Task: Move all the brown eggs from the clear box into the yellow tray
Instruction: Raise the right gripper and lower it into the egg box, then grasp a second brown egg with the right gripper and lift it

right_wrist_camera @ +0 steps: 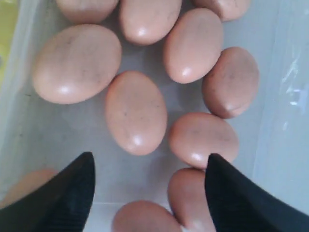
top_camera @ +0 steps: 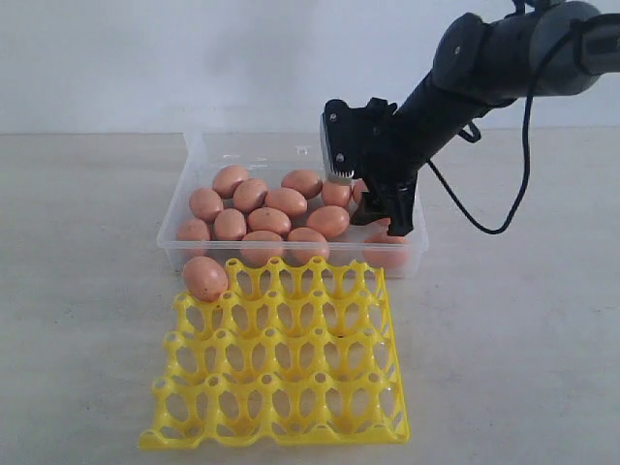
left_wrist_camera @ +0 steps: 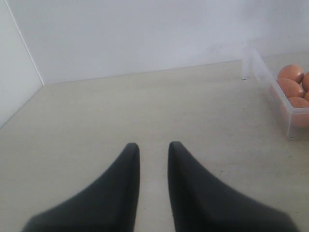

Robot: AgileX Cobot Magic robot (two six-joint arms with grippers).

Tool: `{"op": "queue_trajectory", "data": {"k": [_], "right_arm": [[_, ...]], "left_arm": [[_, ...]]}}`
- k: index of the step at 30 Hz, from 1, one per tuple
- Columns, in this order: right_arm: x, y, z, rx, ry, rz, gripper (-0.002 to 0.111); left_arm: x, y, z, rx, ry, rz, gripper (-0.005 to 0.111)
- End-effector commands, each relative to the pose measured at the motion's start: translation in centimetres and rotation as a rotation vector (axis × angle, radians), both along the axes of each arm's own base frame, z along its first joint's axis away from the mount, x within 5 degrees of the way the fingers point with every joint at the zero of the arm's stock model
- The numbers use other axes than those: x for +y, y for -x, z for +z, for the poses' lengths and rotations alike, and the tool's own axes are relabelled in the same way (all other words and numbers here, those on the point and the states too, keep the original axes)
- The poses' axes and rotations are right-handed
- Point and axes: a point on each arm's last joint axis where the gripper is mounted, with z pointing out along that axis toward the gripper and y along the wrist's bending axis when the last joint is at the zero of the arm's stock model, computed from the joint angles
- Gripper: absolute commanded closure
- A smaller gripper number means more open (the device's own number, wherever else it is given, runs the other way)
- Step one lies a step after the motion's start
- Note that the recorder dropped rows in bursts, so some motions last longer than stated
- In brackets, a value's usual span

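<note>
Here, right claw (right_wrist_camera: 149, 157) spread wide, empty, low over brown eggs (right_wrist_camera: 136, 112) in clear box (right_wrist_camera: 280, 121); one egg facing gap.

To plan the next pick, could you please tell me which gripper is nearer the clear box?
Right. The right gripper hangs inside the clear box, above brown eggs; the left gripper is outside it, over bare table.
</note>
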Motion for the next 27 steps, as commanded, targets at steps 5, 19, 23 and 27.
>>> {"op": "queue_trajectory", "data": {"k": [5,19,23,27], "right_arm": [[0.7,-1.0,-1.5,-0.104,0.016,0.061,0.049],[2.6,-0.6,-5.0,-0.096,0.042,0.157,0.049],[2.6,-0.9,-5.5,-0.115,0.05,0.152,0.049],[2.6,-0.9,-5.5,-0.114,0.049,0.15,0.068]], "left_arm": [[0.0,0.0,-0.1,-0.001,0.004,0.002,0.085],[0.0,0.0,-0.1,-0.001,0.004,0.002,0.085],[0.0,0.0,-0.1,-0.001,0.004,0.002,0.085],[0.0,0.0,-0.1,-0.001,0.004,0.002,0.085]]}}
